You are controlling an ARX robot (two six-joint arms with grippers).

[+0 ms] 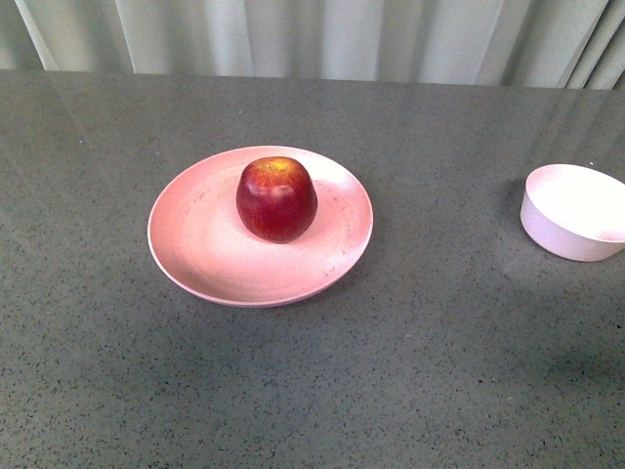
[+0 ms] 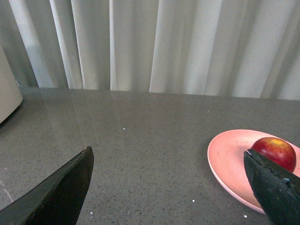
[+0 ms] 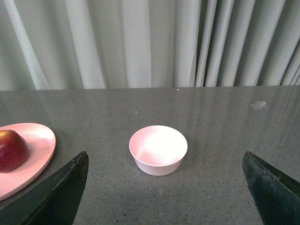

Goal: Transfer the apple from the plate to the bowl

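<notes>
FRONT VIEW
- Apple: you see the apple (image 1: 276,198) sitting upright on the plate (image 1: 210,249), a little behind the plate's middle, yellowish patch on top.
- Plate: wide, shallow and pink. It lies flat on the grey speckled table (image 1: 293,391), left of centre.
- Bowl: the small pale bowl (image 1: 562,234) stands far off to the right, well apart from the plate and cut by the picture's edge.
- Backdrop: a pale pleated curtain (image 1: 312,39) hangs behind the far table edge.
- Arms: neither shows here, so you learn nothing about the claws from this view.

LEFT WRIST VIEW
- Claw: your left gripper (image 2: 167,152) has its jaws spread wide, with bare table between the two dark tips.
- Apple: it rests on the plate, partly hidden behind one jaw tip. That tip does not touch it.
- Plate: only part of it is in frame.
- Odd item: a pale rounded object (image 2: 7,93) sits at the picture's edge, too cropped to identify.

RIGHT WRIST VIEW
- Claw: your right gripper (image 3: 164,155) is also spread wide, both tips low in the frame.
- Bowl: it stands upright on the table, seen between the two tips and beyond them, touching neither.
- Apple: it is on the plate at the picture's edge, well apart from the bowl.
- Table mark: there is a small pale smudge (image 3: 258,105) on the far surface.
</notes>
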